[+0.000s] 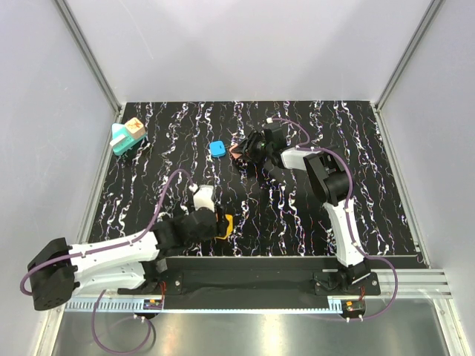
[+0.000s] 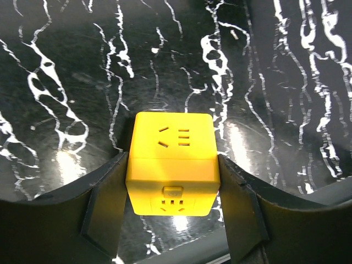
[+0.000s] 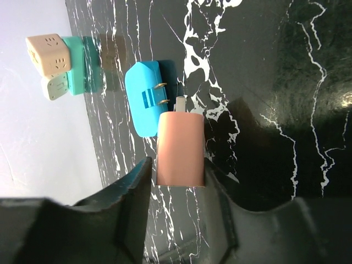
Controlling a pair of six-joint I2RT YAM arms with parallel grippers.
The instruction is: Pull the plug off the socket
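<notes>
The tan plug [image 1: 134,128] sits on the teal socket [image 1: 122,144] in the far left corner of the mat; the right wrist view shows the plug [image 3: 48,54] and socket [image 3: 75,65] at upper left. Both grippers are far from them. My left gripper [image 2: 172,187] is shut on a yellow cube [image 2: 171,159], both fingers pressed to its sides. In the overhead view the left gripper [image 1: 219,222] is low near the front edge. My right gripper [image 3: 177,165] straddles a salmon block [image 3: 180,148], a thin gap showing at the left finger.
A bright-blue block [image 1: 217,149] with metal prongs lies just left of the salmon block [image 1: 236,153]. A pale block [image 3: 55,87] sits beside the plug. Grey walls close in the mat's left and right edges.
</notes>
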